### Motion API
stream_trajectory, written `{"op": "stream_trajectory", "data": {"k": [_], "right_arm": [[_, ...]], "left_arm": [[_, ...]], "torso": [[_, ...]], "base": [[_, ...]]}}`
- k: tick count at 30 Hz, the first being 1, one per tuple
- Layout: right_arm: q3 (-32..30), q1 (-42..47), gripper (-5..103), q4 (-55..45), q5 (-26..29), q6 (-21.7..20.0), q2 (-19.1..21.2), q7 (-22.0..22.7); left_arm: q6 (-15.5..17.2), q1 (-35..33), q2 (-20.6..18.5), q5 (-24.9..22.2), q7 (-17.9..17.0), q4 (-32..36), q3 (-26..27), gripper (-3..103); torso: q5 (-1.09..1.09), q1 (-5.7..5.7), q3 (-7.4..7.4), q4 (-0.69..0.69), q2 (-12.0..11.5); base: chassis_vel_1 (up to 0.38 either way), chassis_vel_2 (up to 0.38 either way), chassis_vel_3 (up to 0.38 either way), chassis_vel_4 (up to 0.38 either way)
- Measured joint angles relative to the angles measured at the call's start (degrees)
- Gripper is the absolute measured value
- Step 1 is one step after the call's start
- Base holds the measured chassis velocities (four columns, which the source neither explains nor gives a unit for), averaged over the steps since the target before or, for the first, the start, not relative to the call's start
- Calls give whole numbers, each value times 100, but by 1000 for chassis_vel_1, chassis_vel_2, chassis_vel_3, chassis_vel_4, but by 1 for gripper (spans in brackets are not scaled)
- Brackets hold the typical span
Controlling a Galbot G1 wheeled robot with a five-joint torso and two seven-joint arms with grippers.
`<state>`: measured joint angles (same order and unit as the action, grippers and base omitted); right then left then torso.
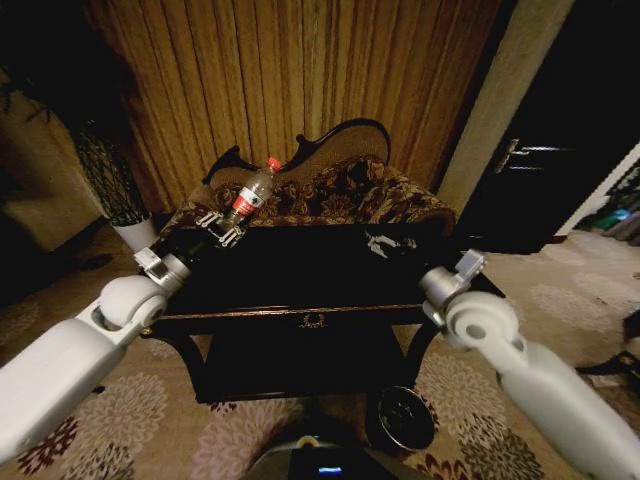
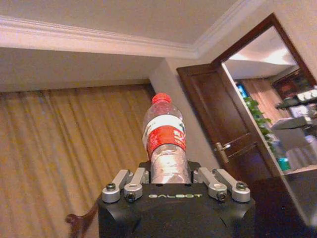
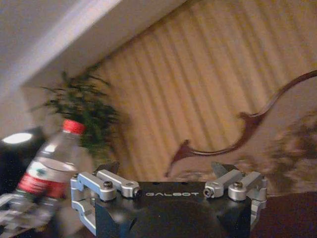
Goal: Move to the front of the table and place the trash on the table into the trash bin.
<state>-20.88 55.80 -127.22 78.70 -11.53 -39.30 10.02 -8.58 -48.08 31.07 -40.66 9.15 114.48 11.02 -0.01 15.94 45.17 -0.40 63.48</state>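
Aloft, bottle (image 1: 253, 192) in left gripper (image 1: 222, 228) (seemingly upright)

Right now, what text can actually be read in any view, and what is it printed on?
"GALBOT": on the black body of the left gripper, which is shut on the bottle.
"GALBOT": on the black body of the right gripper, open.
The bottle's red label: print too blurred to read.

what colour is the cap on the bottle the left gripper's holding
Red. The bottle's cap shows best in the left wrist view, above the left gripper.
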Motion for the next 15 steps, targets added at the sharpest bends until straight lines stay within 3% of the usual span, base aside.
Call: {"op": "stream_trajectory", "data": {"k": [2,12,15], "right_arm": [[58,-71,100,43,74,-1,7,-269],[59,-42,100,157,-84,-14,-144,-477],[30,-39,100,169,-95,-15,-158,-496]], "left_arm": [[20,243,70,24,-2,84,-303,34],[229,1461,351,22,-123,135,-1500,34],[242,1586,407,22,-134,100,-1623,34]], "torso": [[1,0,0,0,0],[2,1,0,-2,0],[0,1,0,-2,0]], "base": [[0,0,0,0],[0,0,0,0],[0,0,0,0]]}}
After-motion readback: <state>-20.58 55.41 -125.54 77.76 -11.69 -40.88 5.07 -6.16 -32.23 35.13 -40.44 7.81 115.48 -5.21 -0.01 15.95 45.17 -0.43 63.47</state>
